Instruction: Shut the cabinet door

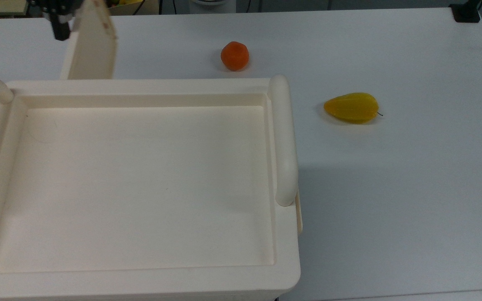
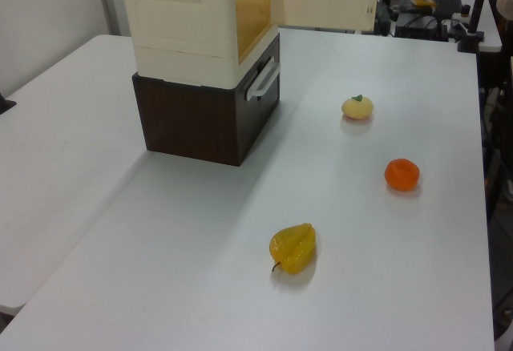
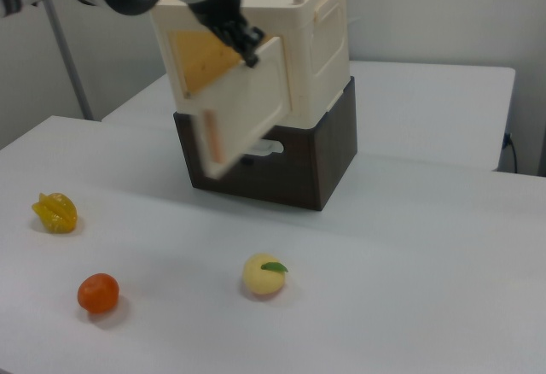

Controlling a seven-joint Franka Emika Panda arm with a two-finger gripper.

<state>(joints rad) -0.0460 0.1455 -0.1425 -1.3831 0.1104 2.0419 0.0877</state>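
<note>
One cabinet door [image 3: 241, 101] half open, end effector [image 1: 60, 26] pressed on it.
Its fingers are shut; orange [image 1: 234, 55] sits at 12 o'clock of the cabinet [image 1: 140, 276] on the worktop [image 1: 391, 188].

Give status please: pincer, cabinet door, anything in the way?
Pincer at cabinet door outer edge. Door partly open, swung out from cabinet. No obstacle seen in door's path.
</note>
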